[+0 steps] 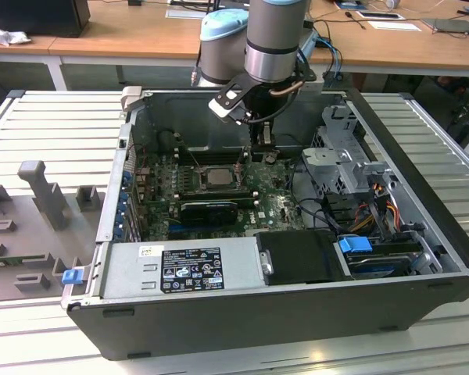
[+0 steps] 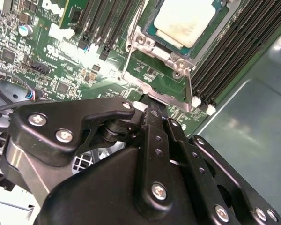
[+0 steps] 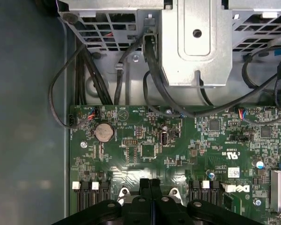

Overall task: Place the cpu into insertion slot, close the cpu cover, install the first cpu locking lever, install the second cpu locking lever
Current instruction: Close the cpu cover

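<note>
On the green motherboard (image 2: 47, 61), the flat, square, pale silvery cpu (image 2: 185, 21) sits in its socket, and the thin silvery-grey metal cpu cover (image 2: 171, 56) stands open beside it. The black gripper (image 2: 152, 112) is at the cover's edge, its fingers pinched together on nothing. Both lever steps probably remain.

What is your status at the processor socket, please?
End effector shut, low over green circuit board. Pale silvery-beige square chip seated; thin silvery-grey metal frame cover raised beside it. Black cables apart from chip.
</note>
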Robot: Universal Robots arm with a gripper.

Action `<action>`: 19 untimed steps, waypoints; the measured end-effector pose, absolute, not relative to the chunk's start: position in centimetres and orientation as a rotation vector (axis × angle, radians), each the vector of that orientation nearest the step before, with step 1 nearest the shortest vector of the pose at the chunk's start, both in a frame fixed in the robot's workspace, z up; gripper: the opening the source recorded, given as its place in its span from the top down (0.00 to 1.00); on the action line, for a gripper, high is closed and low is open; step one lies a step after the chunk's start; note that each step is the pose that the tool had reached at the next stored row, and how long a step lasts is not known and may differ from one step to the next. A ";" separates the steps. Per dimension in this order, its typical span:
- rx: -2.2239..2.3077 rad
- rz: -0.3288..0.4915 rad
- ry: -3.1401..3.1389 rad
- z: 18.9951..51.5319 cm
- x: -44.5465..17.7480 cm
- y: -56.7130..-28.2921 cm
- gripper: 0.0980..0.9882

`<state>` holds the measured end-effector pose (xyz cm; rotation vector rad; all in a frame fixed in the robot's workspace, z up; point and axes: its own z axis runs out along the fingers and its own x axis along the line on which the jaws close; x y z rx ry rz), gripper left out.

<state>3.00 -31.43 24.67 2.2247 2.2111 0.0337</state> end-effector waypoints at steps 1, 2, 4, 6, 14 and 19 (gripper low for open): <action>2.225 0.034 2.211 24.7 2.9 -31.4 0.99; 2.225 0.034 2.211 24.7 2.7 -31.4 0.99; 2.225 0.034 2.211 24.7 2.5 -31.4 0.99; 2.225 0.034 2.211 24.7 2.3 -31.4 0.99; 2.225 0.034 2.211 24.7 1.7 -31.4 0.99; 2.225 0.034 2.211 24.7 1.3 -31.4 0.99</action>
